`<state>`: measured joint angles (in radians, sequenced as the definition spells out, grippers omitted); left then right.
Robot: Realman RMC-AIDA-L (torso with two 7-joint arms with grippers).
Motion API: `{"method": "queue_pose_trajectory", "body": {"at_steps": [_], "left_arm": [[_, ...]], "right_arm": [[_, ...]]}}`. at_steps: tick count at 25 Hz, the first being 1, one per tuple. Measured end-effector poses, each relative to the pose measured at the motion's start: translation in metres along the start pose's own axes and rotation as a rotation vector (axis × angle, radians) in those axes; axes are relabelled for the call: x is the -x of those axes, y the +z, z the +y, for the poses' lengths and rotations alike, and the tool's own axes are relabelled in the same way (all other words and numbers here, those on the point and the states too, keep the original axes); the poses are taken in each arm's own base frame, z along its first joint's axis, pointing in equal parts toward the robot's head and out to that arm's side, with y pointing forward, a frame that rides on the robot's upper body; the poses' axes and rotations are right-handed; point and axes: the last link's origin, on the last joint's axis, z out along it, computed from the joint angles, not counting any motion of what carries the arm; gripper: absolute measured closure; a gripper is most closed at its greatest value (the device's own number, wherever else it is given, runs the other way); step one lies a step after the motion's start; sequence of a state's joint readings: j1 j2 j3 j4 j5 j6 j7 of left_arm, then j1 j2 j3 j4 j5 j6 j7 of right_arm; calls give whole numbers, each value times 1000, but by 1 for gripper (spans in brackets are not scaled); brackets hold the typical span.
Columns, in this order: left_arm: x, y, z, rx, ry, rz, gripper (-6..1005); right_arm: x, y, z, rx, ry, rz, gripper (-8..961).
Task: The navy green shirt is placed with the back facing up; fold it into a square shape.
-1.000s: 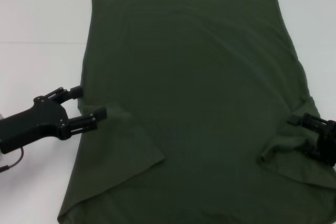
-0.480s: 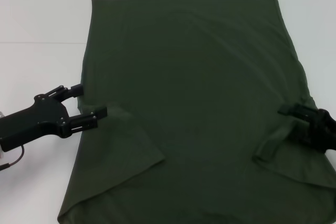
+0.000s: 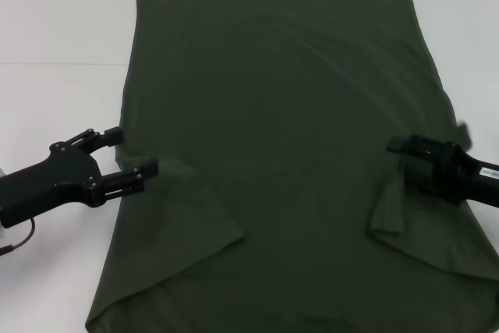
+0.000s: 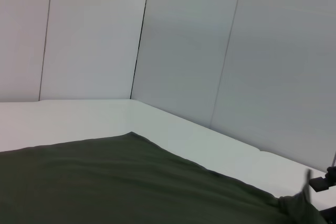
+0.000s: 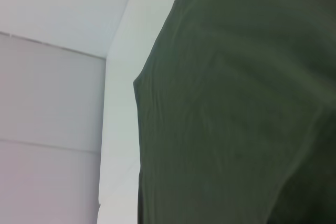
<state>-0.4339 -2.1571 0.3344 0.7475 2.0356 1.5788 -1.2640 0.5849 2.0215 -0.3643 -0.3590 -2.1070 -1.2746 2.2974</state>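
The navy green shirt [image 3: 281, 154] lies spread across the white table [image 3: 62, 29], plain side up, filling the middle from far to near. The left claw [image 3: 129, 154] sits at the shirt's left edge, fingers parted, one hovering over the cloth. The right claw [image 3: 401, 157] is over the shirt's right side, open at a lifted fold of fabric there. Pale wall panels [image 4: 184, 51] stand behind the table.

You see a plain white tabletop [image 3: 62, 29] spread across the head view, with a faint seam line crossing its left part. In the left wrist view, pale grey wall panels [image 4: 184, 51] stand behind it, split by thin dark vertical joints and meeting at a corner. A thin dark cable [image 3: 17, 241] lies near the left edge.
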Motion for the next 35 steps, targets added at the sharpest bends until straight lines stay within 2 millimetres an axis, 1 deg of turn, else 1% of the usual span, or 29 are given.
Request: {"method": "queue_pose_trajectory", "body": {"at_steps": [6, 12, 15, 17, 19, 21, 25, 28, 33, 35], "left_arm": [[2, -1, 1, -1, -4, 0, 66], [3, -2, 2, -2, -9, 0, 66], [4, -2, 2, -2, -11, 0, 66], [4, -2, 3, -1, -15, 1, 66], [4, -1, 3, 0, -30, 9, 66], [3, -2, 3, -1, -64, 19, 66], [0, -3, 5, 26, -173, 28, 66], [-4, -8, 6, 56, -285, 24, 66], [-3, -21, 1, 78, -525, -80, 66], [-2, -28, -1, 80, -606, -134, 66]], "right_arm": [[1, 17, 15, -1, -61, 58, 165], [-4, 34, 29, 4, -131, 141, 165], [-6, 34, 29, 4, -139, 150, 165], [-5, 30, 27, 9, -141, 139, 165], [-4, 22, 25, 33, -160, 124, 166], [-2, 10, 28, 87, -214, 114, 166], [1, -22, 34, 181, -357, 107, 165], [3, -50, 32, 198, -422, 115, 164], [6, -87, 21, 171, -447, 132, 163], [6, -96, 21, 182, -497, 145, 163]]}}
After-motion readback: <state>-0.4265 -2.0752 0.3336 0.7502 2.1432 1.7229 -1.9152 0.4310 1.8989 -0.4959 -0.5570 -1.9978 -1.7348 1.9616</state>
